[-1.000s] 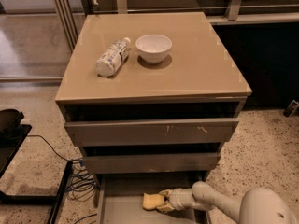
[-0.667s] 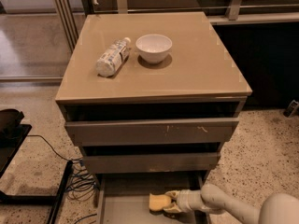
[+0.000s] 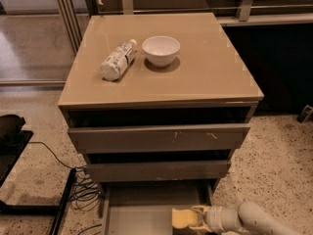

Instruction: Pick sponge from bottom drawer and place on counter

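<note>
The pale yellow sponge (image 3: 182, 219) is at the bottom of the camera view, over the right part of the open bottom drawer (image 3: 142, 204). My gripper (image 3: 195, 218) reaches in from the lower right and is shut on the sponge's right end. The sponge seems lifted slightly off the drawer's grey floor. The glossy taupe counter (image 3: 205, 72) tops the cabinet above.
A white bowl (image 3: 161, 50) and a plastic bottle (image 3: 118, 59) lying on its side sit on the counter. Two upper drawers (image 3: 159, 137) stand slightly pulled out over the bottom one. Cables (image 3: 83, 190) and a black base (image 3: 14, 151) lie on the floor at left.
The gripper with the sponge has shifted right and toward the front of the drawer. The arm has pulled back toward the lower right corner.
</note>
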Robot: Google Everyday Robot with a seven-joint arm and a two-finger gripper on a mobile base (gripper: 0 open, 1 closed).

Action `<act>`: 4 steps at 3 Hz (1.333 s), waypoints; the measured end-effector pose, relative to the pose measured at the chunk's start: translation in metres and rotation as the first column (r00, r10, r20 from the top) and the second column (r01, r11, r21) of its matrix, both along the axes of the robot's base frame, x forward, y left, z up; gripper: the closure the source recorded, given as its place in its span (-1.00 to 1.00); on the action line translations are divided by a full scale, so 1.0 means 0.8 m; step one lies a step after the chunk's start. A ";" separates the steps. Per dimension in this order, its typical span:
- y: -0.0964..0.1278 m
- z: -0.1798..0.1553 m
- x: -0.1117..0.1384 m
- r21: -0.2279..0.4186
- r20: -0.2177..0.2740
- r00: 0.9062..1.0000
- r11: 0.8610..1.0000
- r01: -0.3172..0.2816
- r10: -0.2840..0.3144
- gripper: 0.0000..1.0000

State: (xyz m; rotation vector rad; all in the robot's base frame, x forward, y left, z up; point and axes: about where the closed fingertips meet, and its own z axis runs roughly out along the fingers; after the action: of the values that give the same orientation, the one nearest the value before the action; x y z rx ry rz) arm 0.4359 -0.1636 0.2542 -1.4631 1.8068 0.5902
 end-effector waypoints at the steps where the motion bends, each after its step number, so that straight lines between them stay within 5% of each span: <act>1: -0.015 0.077 -0.013 -0.039 0.059 0.998 0.999 -0.010 0.012 1.00; 2: 0.008 0.164 -0.004 -0.107 0.137 0.989 0.993 -0.043 0.058 1.00; 4: 0.004 0.351 -0.018 -0.207 0.300 0.952 0.978 -0.001 0.064 1.00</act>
State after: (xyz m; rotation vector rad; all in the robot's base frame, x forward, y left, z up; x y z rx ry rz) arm 0.4215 -0.1607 0.5352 -1.6238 1.6365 0.1805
